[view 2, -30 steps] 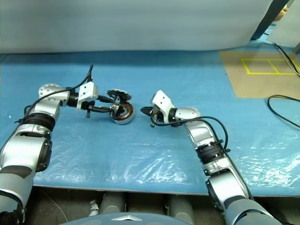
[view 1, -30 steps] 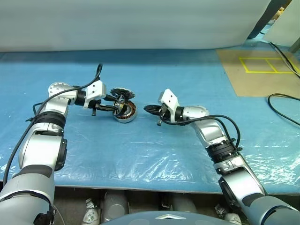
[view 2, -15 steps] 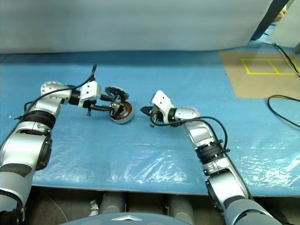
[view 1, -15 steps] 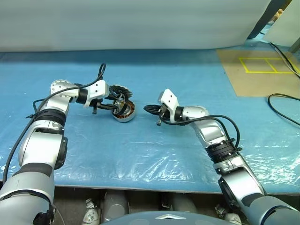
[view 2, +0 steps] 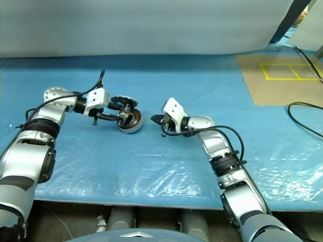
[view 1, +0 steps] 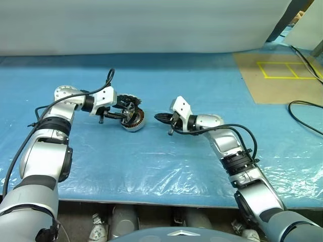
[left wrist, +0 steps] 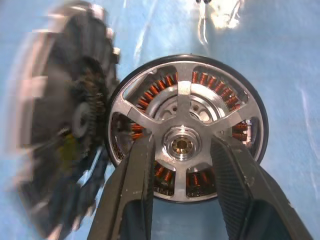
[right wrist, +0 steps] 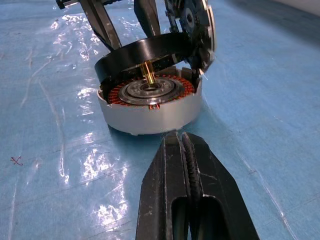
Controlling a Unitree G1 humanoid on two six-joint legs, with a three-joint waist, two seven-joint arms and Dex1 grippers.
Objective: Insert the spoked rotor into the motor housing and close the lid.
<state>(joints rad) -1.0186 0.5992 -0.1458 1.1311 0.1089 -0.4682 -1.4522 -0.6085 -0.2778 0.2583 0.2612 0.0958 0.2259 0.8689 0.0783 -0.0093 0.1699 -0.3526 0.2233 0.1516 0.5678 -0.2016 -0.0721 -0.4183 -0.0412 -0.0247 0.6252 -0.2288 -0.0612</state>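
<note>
Here the left gripper [left wrist: 182, 165] has its two black fingers [left wrist: 132, 192] parted around the central hub of the spoked rotor [left wrist: 186, 122], one finger on each side of the hub with a gap showing; whether the pads actually press on anything cannot be told. The rotor is tipped up on edge over the motor housing [right wrist: 150, 107], its dark outer band lifted on the side nearer the right gripper and its lower edge meeting the housing. A small brass pin sticks out of the rotor's hub towards the housing's silver centre. Inside the housing the ring of copper-brown windings is plain to see around that centre.

Just beside the rotor, on the far side from the robot, the lid [left wrist: 60, 135] stands on edge with its dark, jagged-rimmed face turned to the rotor; it looks to be touching the rotor's rim, though that part of the wrist view is smeared.

The right gripper [right wrist: 187, 150] has its fingers pressed flat together with nothing between them. It points at the housing's silver-grey side wall from near by, apart from it.

All of it rests on the blue table cover [view 1: 166, 161], wrinkled and shiny. At the far right lies a tan board with yellow tape lines [view 1: 282, 70].
</note>
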